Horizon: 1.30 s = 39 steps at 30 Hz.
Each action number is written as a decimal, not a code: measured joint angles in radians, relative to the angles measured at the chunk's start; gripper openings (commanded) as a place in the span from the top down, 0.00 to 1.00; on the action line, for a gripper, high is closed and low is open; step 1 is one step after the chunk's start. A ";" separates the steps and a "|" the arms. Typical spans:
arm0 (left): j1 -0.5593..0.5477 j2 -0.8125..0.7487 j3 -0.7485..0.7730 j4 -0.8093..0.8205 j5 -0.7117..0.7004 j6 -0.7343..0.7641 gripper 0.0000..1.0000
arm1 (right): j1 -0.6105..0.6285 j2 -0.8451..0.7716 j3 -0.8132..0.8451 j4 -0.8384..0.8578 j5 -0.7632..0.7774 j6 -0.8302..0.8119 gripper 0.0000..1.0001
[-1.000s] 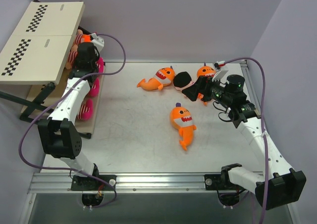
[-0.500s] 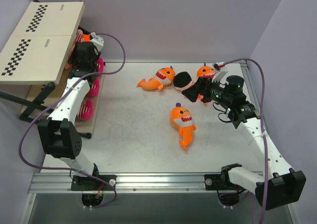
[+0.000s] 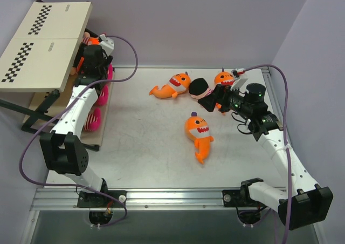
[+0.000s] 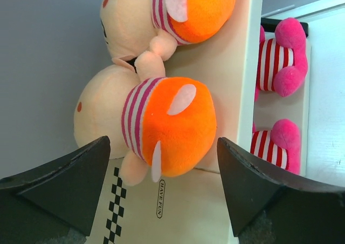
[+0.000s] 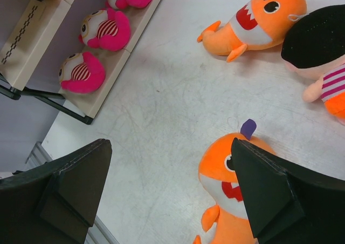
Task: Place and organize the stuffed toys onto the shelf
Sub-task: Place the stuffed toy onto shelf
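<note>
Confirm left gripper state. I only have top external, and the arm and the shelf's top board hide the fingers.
Observer: The left wrist view shows the left gripper open, with its jaws spread either side of an orange doll.
Operator: Doll on the shelf?
Observer: Yes, it is lying on a cream board, and a second orange doll is pressed against it.
Operator: Lower tier count?
Observer: The right wrist view shows three pink striped dolls in a row on the bottom board.
</note>
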 measured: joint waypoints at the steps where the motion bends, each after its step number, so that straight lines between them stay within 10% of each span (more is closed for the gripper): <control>1: -0.003 -0.004 -0.002 0.002 0.000 0.005 0.11 | 0.001 0.000 -0.001 0.002 0.000 0.000 0.01; 22: -0.151 -0.087 -0.007 -0.037 0.031 -0.016 0.09 | 0.003 -0.002 -0.004 -0.024 0.051 -0.006 0.01; 39: -0.275 -0.451 -0.063 -0.189 0.414 -0.389 0.06 | 0.003 -0.001 -0.005 -0.105 0.349 -0.028 0.05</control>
